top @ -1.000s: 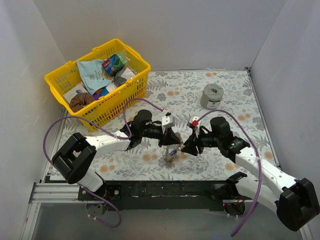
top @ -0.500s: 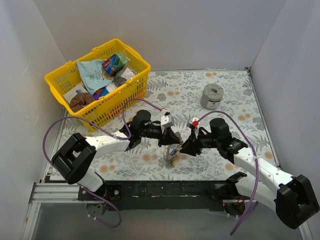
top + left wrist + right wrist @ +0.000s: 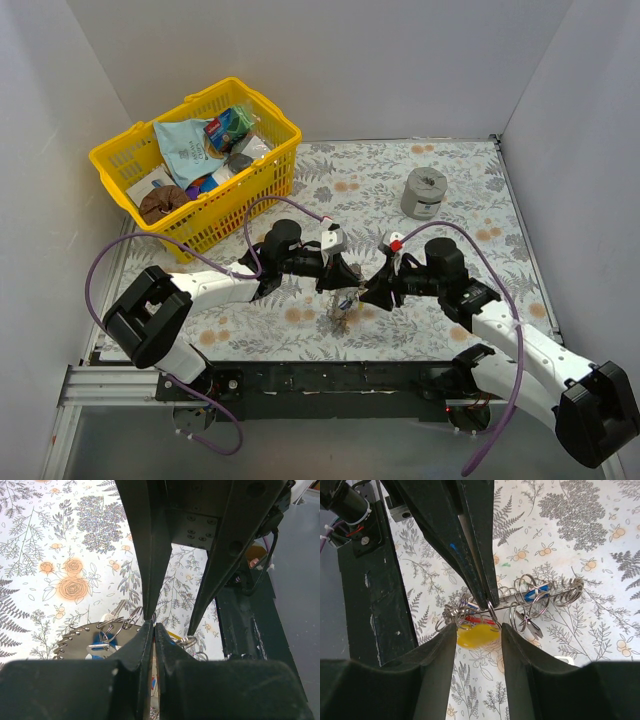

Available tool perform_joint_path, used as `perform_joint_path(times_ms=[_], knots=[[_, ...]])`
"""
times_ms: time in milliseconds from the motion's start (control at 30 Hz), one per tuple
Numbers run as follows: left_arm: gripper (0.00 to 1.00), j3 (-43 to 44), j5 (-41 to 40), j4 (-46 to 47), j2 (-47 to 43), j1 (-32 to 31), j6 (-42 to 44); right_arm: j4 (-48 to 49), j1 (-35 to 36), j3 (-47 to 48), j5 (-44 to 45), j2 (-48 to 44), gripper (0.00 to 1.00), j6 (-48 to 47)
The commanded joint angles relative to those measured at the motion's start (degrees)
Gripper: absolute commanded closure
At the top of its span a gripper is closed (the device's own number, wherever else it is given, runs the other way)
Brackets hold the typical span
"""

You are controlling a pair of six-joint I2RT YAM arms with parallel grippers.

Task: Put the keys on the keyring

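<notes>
The keyring (image 3: 343, 308) hangs in a bunch with the keys between my two grippers near the table's front edge. In the left wrist view its silver toothed rim (image 3: 85, 636) shows, with small rings through it. My left gripper (image 3: 154, 625) is shut on a thin ring at the keyring's edge. In the right wrist view the keyring (image 3: 555, 591) is edge-on. A yellow-headed key (image 3: 475, 636), a red one (image 3: 481, 621), a blue one (image 3: 540, 588) and a silver one (image 3: 531, 626) hang on it. My right gripper (image 3: 479, 630) is open, its jaws either side of the yellow key.
A yellow basket (image 3: 252, 198) full of packets stands at the back left. A grey roll (image 3: 424, 192) stands at the back right. The table's dark front rail (image 3: 367, 595) lies just beside the keys.
My right gripper has edged a little right and up. The left arm and the keyring have hardly moved.
</notes>
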Motion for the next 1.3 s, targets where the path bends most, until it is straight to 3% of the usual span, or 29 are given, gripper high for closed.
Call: perform_joint_path(times_ms=[0, 367, 1267], knots=[[1.00, 0.32, 1.17, 0.86, -2.87, 0.13, 0.26, 3.84, 0.05, -0.33, 2.05, -2.52, 0.50, 0.97], [1.00, 0.76, 1.61, 1.38, -2.61, 0.22, -0.27, 7.62, -0.04, -2.44, -0.67, 2.30, 0.61, 0.97], [1.00, 1.72, 3.81, 2.09, -1.11, 0.22, -2.91, 17.20, 0.57, -2.18, -4.28, 9.86, 0.62, 5.63]])
